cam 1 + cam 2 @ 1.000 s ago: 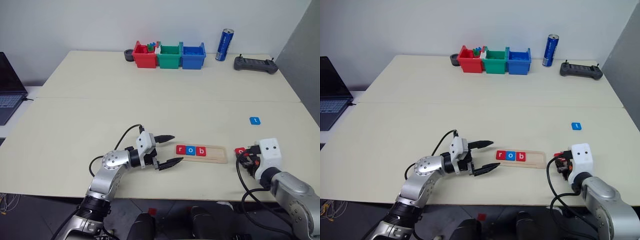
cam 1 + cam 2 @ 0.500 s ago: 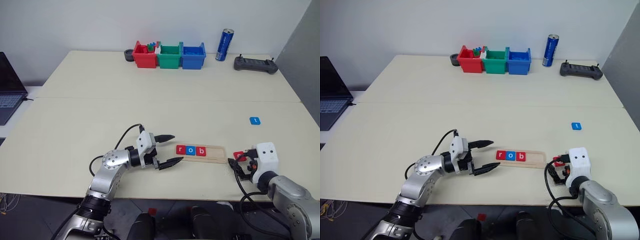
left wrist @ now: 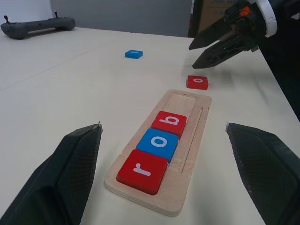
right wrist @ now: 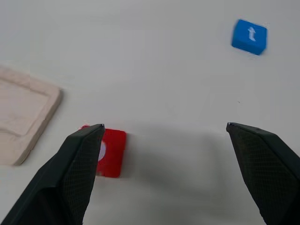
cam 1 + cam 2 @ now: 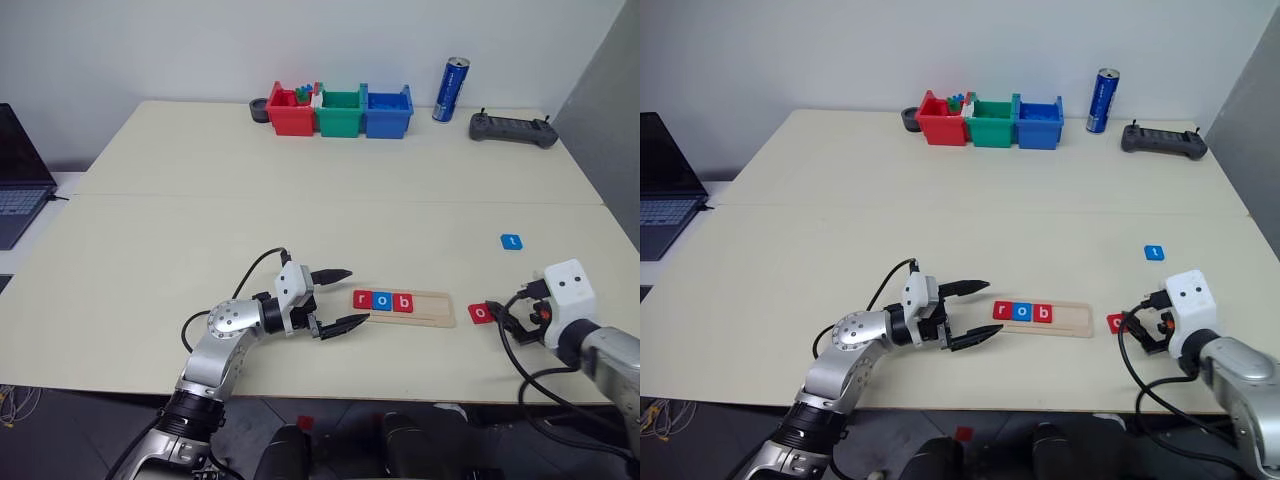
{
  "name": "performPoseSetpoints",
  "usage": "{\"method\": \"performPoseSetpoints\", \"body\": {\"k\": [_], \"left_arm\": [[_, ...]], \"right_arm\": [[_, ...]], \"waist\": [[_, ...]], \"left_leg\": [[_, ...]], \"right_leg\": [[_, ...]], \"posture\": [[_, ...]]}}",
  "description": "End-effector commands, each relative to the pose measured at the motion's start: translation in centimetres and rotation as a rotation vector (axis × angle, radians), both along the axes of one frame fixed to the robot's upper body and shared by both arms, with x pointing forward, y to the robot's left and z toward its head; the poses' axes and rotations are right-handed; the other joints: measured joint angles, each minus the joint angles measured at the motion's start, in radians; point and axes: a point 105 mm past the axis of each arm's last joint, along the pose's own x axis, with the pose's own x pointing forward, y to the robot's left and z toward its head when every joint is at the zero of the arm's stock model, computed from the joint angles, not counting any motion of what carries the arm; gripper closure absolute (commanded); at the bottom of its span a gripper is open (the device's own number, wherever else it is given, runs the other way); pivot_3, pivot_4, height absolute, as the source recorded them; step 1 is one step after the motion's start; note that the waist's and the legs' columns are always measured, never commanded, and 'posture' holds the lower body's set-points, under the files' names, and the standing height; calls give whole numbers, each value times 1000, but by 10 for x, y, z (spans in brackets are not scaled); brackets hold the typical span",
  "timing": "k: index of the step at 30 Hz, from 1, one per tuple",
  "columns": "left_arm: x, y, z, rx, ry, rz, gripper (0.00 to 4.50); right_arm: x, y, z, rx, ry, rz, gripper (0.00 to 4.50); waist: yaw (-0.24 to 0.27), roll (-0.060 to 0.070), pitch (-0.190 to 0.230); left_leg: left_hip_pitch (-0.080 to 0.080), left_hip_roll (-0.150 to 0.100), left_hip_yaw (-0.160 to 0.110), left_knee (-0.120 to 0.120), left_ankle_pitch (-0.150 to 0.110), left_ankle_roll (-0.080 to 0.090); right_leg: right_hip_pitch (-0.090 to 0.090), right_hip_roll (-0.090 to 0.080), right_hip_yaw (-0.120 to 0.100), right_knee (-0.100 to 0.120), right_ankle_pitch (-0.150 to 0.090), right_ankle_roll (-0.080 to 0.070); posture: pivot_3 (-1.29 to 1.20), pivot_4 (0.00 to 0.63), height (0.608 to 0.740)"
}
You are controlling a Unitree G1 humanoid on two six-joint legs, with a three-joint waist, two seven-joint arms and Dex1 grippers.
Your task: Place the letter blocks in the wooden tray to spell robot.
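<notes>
The wooden tray (image 5: 432,307) lies near the table's front edge with red r (image 5: 362,299), blue o (image 5: 382,300) and red b (image 5: 402,302) letter blocks in its left half. A red o block (image 5: 481,313) lies flat on the table just right of the tray. Farther back and right sits a blue t block (image 5: 511,241). My right gripper (image 4: 165,126) is open, just right of the red o block (image 4: 112,152) and clear of it. At the tray's left end my left gripper (image 5: 357,296) hangs open and empty, pointing along the tray.
Red (image 5: 288,112), green (image 5: 339,112) and blue (image 5: 386,110) bins stand at the back, with a blue can (image 5: 451,90) and a black controller (image 5: 512,128) to their right. A laptop (image 5: 20,180) sits at the far left.
My right gripper has opened and let go of the red o block, which now lies beside the tray's right end. The right hand has drawn back to the right and up. My left arm stayed still.
</notes>
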Motion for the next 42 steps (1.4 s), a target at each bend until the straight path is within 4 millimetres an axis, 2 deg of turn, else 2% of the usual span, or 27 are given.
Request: {"method": "performPoseSetpoints", "body": {"k": [1, 6, 11, 15, 20, 29, 42], "left_arm": [[-1, -5, 6, -5, -33, -28, 0], [3, -9, 6, -10, -38, -36, 0], [7, -12, 8, -17, -50, -40, 0], [9, -11, 8, -18, -57, -36, 0], [9, -10, 9, -16, -64, -35, 0], [8, -8, 9, -10, -68, -32, 0], [7, -9, 9, -8, -66, -35, 0]], "right_arm": [[-10, 2, 4, -101, -33, 269, 70], [-15, -9, -7, -203, 21, 510, 70], [7, -19, -15, -224, 48, 609, 70], [26, -14, -13, -210, 23, 669, 70], [29, -7, -22, -215, 79, 763, 70], [25, 2, -25, -167, 156, 837, 70], [31, 3, -26, -146, 144, 804, 70]], "waist": [[1, -1, 0], [-2, -1, 1], [-10, -2, 1], [-7, -2, 1], [-2, -2, 1], [-1, -2, 1], [-1, -2, 1]], "left_leg": [[0, 0, 0, 0, 0, 0], [1, 0, 2, 1, 0, 0], [2, 1, 3, 1, 0, 0], [2, 1, 2, 1, 0, 0], [2, 0, 1, 1, 0, 0], [2, 0, 1, 1, 0, 0], [2, 0, 1, 1, 0, 0]], "right_leg": [[1, 0, -1, -1, 0, 0], [1, 0, 1, -1, 0, 1], [2, 1, 1, -1, 1, 0], [2, 0, 1, 0, 3, -4], [1, 0, 1, 0, 3, -4], [1, -1, 1, 0, 3, -4], [1, -1, 1, 1, 3, -4]], "posture": [[0, 150, 740], [0, 150, 740], [0, 150, 740], [0, 150, 740], [0, 150, 740], [0, 150, 740], [0, 150, 740]]}}
